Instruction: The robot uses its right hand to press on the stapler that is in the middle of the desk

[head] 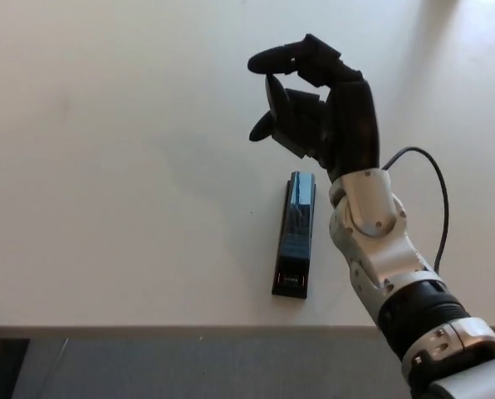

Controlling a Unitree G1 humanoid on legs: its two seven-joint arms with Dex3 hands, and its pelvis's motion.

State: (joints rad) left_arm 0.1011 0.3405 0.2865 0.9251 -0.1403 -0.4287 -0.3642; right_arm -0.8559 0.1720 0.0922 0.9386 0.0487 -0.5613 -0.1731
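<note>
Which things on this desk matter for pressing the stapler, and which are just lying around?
Part of the job:
- stapler, black, lying flat near the desk's front edge
- right hand, raised beyond the stapler's far end, holding nothing, fingers curled but apart
- desk, the white surface bearing the stapler

Not part of it:
- black cable looping off the right forearm; nothing else lies on the desk

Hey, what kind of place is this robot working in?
Probably an office or lab workstation: a plain white desk, a black stapler lying near its front edge, and the robot's right hand above the desk, holding nothing.
</note>
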